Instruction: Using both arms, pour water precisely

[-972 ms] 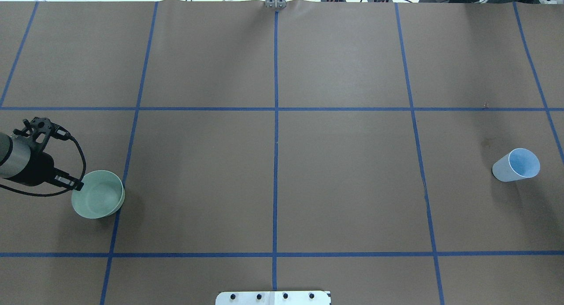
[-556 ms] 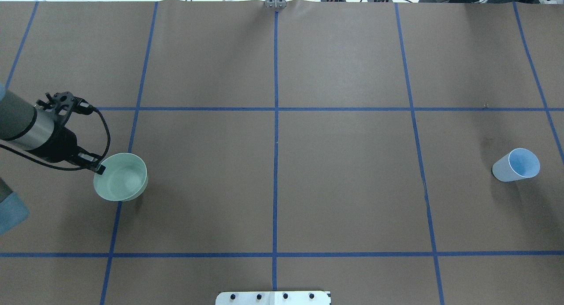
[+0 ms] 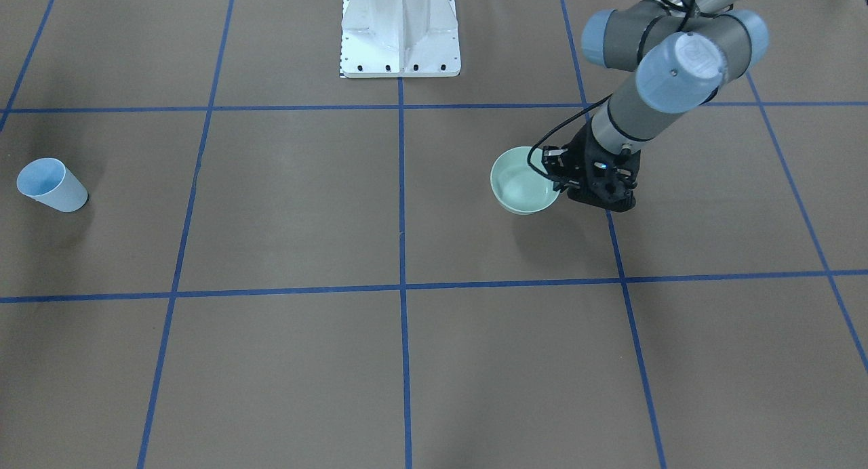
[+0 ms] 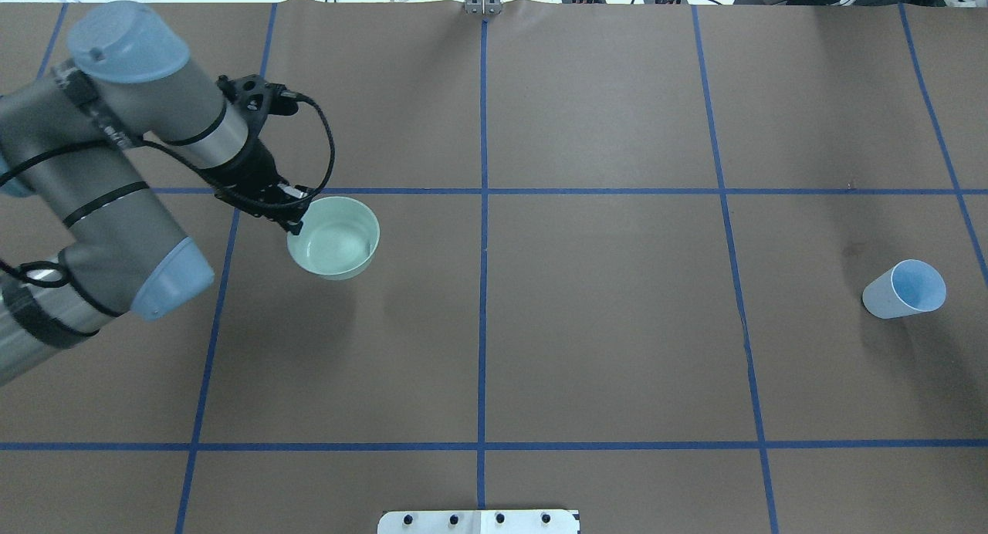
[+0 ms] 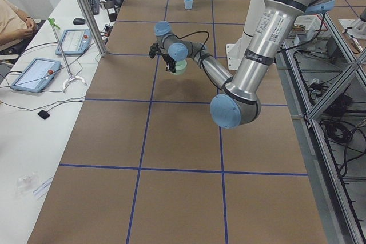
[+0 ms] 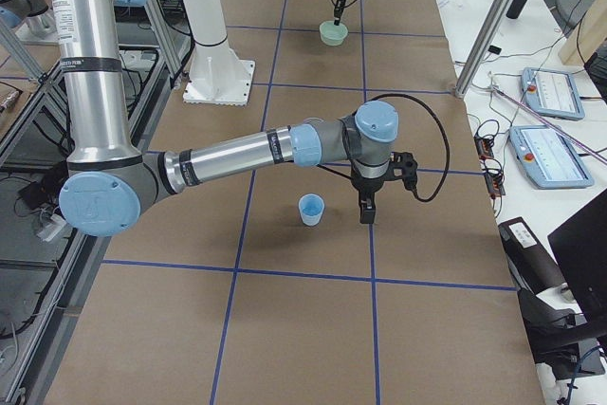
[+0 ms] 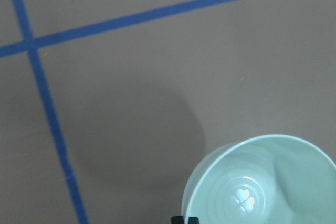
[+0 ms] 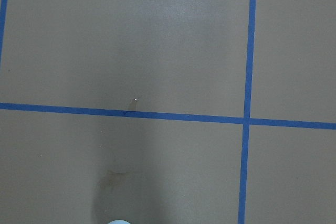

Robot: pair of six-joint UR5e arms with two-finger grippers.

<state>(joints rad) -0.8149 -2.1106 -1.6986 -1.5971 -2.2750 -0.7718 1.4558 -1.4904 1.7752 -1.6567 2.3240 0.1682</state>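
The left pincer (image 4: pixel 296 219), clamped on the rim of the green bowl (image 4: pixel 340 245), has carried it inward from the left edge of the tabletop (image 4: pixel 602 326). Light glints inside the bowl. The blue cup (image 4: pixel 905 288) stays far right. The right pincer (image 6: pixel 366 211) stands beside it, and its opening cannot be told. Pouring likely still lies ahead.

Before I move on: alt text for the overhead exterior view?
The left arm's end effector holds a pale green bowl by its rim over a brown table gridded with blue tape. A light blue cup stands far right.
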